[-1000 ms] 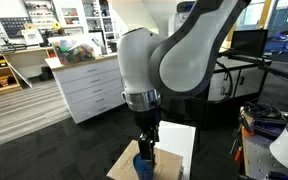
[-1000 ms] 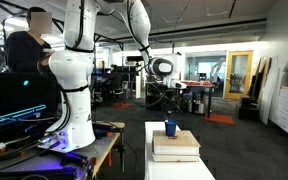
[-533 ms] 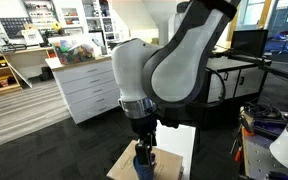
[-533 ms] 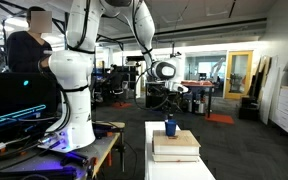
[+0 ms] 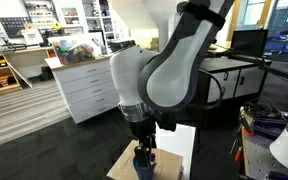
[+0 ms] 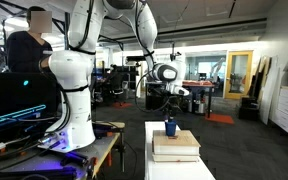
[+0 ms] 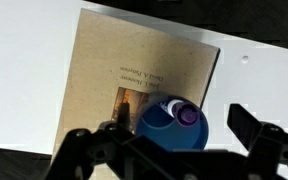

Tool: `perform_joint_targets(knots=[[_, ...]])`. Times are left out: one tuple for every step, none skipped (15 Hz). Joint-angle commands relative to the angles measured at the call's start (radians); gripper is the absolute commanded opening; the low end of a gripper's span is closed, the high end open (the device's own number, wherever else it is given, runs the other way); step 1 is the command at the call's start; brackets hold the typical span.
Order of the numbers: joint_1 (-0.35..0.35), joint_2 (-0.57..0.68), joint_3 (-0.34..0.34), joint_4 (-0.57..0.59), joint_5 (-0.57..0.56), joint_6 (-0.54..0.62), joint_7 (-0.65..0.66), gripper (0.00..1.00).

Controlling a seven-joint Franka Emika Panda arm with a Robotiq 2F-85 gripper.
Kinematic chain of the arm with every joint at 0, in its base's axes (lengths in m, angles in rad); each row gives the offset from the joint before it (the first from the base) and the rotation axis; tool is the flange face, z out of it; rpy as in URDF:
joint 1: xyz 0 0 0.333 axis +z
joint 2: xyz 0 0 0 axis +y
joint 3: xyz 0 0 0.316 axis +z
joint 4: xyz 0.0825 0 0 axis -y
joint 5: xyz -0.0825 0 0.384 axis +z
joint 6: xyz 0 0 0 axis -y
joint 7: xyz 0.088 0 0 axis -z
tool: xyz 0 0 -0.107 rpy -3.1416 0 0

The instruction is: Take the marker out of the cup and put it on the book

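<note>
in an exterior view the arm (image 5: 174,60) fills the foreground, its big white and black links bending over and its wrist pointing straight down. the gripper (image 5: 145,150) hangs right above the cup (image 5: 144,168), its dark fingers reaching to the rim. the cup stands on a tan book (image 5: 121,166). the white book (image 5: 181,140) lies flat under the tan book. the marker is hidden here behind the fingers.

in an exterior view from farther off, the arm rises from its white base, arches high and drops its last links vertically. the gripper is poised over the cup, which sits on top of a pale stack on the white table (image 6: 179,170). the marker is too small to make out.

in the wrist view the gripper looks straight down. its two fingers (image 7: 84,150) are spread wide, one on each side of the cup, touching nothing. the marker (image 7: 187,115) stands inside the cup and is seen end-on as a purple cap. its long axis runs roughly upright, and its top leans against the rim on the right side of this view. the cup rests near a corner of the tan book, whose printed cover faces up.
</note>
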Motion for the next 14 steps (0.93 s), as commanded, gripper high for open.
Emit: perform_joint_targets(knots=[[0.008, 0.010, -0.016, 0.013, -0.012, 0.000, 0.003, 1.00], [0.007, 0.006, -0.017, 0.014, -0.010, -0.006, 0.004, 1.00], [0.007, 0.006, -0.019, 0.013, -0.011, -0.004, 0.005, 1.00], [0.005, 0.005, -0.020, 0.014, -0.007, -0.006, 0.003, 0.75], [0.005, 0.005, -0.022, 0.014, -0.006, -0.005, 0.003, 0.74], [0.005, 0.006, -0.023, 0.014, -0.007, -0.005, 0.003, 0.67], [0.004, 0.006, -0.023, 0.015, -0.006, -0.005, 0.001, 0.61], [0.004, 0.007, -0.024, 0.015, -0.005, -0.004, 0.001, 0.56], [0.004, 0.007, -0.025, 0.016, -0.005, -0.005, 0.001, 0.48], [0.003, 0.009, -0.025, 0.017, -0.004, -0.005, 0.000, 0.43], [0.003, 0.009, -0.025, 0.018, -0.003, -0.006, 0.000, 0.35], [0.003, 0.009, -0.026, 0.019, -0.003, -0.007, 0.000, 0.29], [0.003, 0.009, -0.027, 0.019, -0.003, -0.008, 0.000, 0.23], [0.003, 0.009, -0.027, 0.021, -0.003, -0.010, 0.001, 0.16]])
